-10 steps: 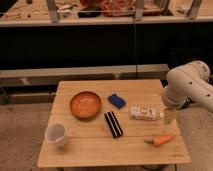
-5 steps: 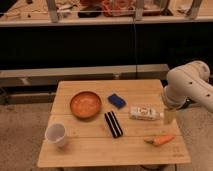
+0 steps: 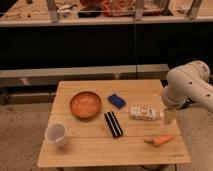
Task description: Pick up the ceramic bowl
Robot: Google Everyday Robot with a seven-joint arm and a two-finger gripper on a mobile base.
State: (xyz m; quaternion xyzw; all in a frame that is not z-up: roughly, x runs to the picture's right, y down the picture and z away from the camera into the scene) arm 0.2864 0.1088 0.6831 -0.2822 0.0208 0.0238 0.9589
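Note:
The ceramic bowl (image 3: pixel 85 104) is a round shallow orange bowl with a darker rim. It sits upright on the left-centre of the wooden table (image 3: pixel 100 150). The white arm (image 3: pixel 190 87) hangs over the table's right edge. My gripper (image 3: pixel 169 116) points down at the right edge, just right of a white bottle (image 3: pixel 145 113) and well to the right of the bowl. It holds nothing that I can see.
A small white cup (image 3: pixel 55 134) stands at the front left. A blue sponge (image 3: pixel 117 101) lies right of the bowl, a black bar (image 3: pixel 113 124) in the middle, and a carrot (image 3: pixel 161 140) at the front right. A dark counter runs behind the table.

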